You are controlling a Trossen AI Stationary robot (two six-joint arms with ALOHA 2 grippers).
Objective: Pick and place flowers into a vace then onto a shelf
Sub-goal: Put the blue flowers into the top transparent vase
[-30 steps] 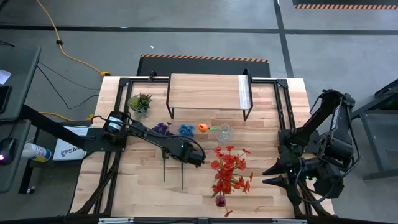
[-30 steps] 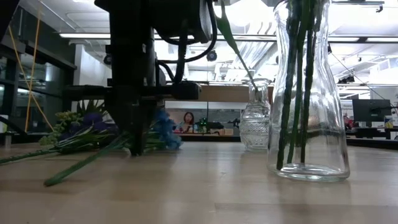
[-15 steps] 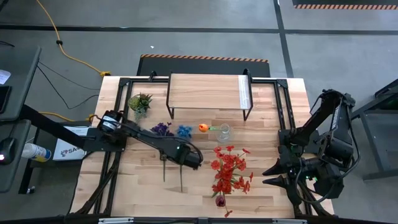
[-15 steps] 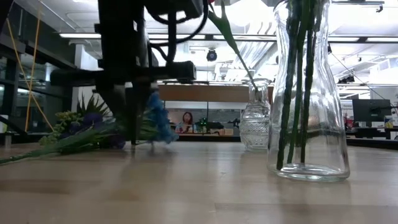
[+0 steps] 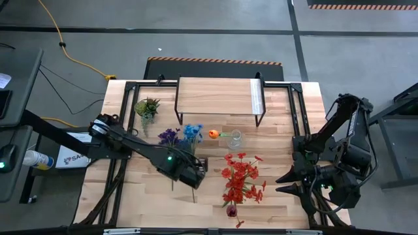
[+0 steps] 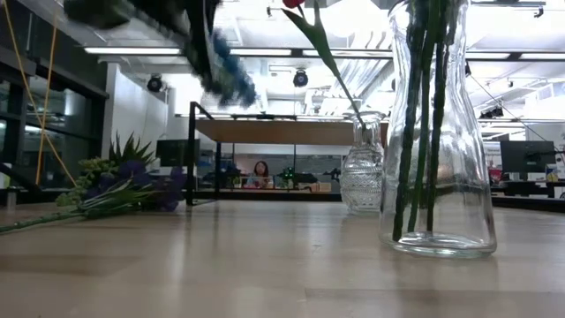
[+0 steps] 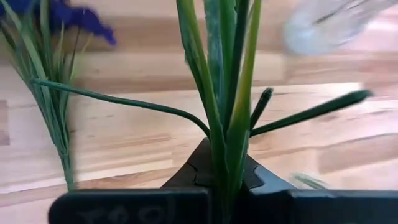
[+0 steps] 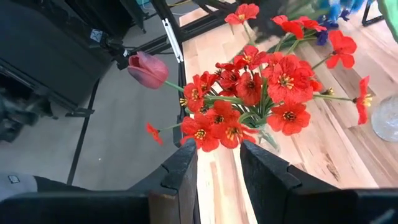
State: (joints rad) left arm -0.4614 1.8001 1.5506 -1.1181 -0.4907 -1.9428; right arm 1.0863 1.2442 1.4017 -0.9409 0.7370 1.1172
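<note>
The left gripper (image 5: 194, 175) is hanging above the wooden surface (image 5: 274, 189), left of the tall glass vase (image 6: 437, 132), with its jaws clamped together on the green stem of the blue flower (image 5: 192, 132). That stem (image 7: 227, 118) is standing up between the jaws in the left wrist view, and the bloom (image 6: 231, 75) is showing high up in the low view. The purple flowers (image 5: 170, 137) are lying on the surface further left of the vase, near the small spiky plant (image 5: 147, 106). The red flowers (image 5: 240, 176) are standing in the vase itself. Behind the vase, the small glass vase (image 5: 235, 138) is holding the orange flower (image 5: 213, 134), and the shelf (image 5: 219, 96) is sitting beyond that. The right gripper (image 8: 217, 163) is waiting right of the vase, its jaws a little apart and holding nothing.
</note>
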